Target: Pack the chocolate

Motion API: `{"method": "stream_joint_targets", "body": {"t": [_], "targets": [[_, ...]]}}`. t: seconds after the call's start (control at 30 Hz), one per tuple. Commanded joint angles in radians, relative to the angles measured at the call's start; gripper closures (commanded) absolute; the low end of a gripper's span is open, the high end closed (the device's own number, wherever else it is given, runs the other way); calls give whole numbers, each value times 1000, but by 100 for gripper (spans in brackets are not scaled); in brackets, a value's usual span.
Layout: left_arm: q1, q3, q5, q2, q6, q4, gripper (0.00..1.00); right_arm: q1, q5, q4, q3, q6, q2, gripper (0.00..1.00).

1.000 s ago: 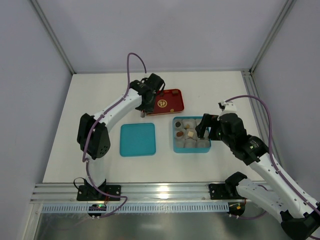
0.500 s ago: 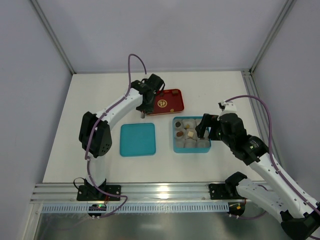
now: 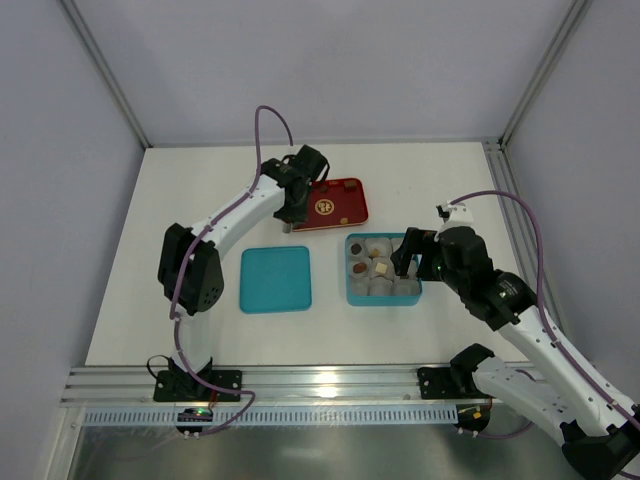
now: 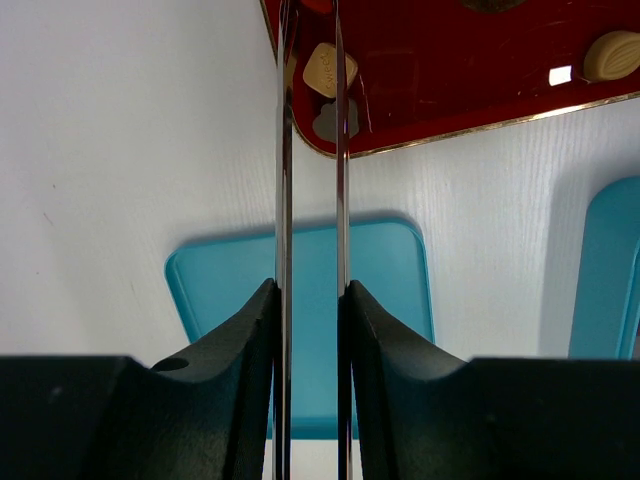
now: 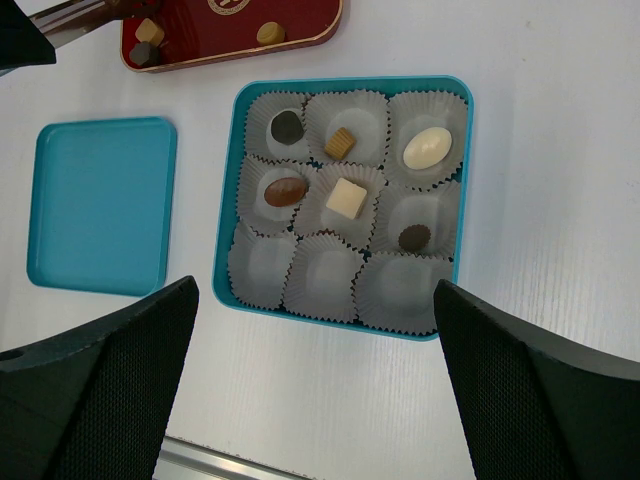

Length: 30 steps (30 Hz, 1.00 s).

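Right tool (image 5: 315,283), jaws wide apart and empty, hangs over the blue box (image 5: 225,200), likely waiting its turn. Six chocolates (image 5: 347,197) sit in paper cups (image 5: 320,285); the nearest row is vacant. Lid (image 5: 100,205) lies aside on the desk (image 5: 560,150) for access. Far: left tool (image 4: 311,40), blades narrow, straddles a tan piece (image 4: 328,70) on the red tray (image 4: 450,70); can't tell if pinched.

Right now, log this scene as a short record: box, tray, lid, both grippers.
box: blue, nine paper cups; six hold chocolate, the row nearest the arms is empty
red tray: beyond the box, at least three pieces on it
lid: blue, flat on the table, left of the box, apart from it
left gripper: fingers narrowly apart at the tray's corner, by a tan piece; grip unclear
right gripper: wide open above the box, holding nothing
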Motion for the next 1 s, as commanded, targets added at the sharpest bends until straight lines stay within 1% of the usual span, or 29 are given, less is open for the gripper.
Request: {"method": "stream_joint_targets", "body": {"t": [0.0, 0.3, 0.5, 0.67, 0.97], "targets": [[8, 45, 8, -1, 3, 23, 70, -3, 6, 29, -2, 0, -5, 0], [8, 47, 22, -27, 13, 11, 71, -5, -2, 35, -6, 4, 0, 0], [6, 36, 63, -38, 23, 5, 71, -5, -9, 42, -11, 7, 6, 0], [6, 24, 66, -33, 28, 8, 69, -5, -14, 47, -11, 9, 7, 0], [6, 71, 60, 11, 33, -5, 64, -5, -3, 38, -9, 4, 1, 0]]}}
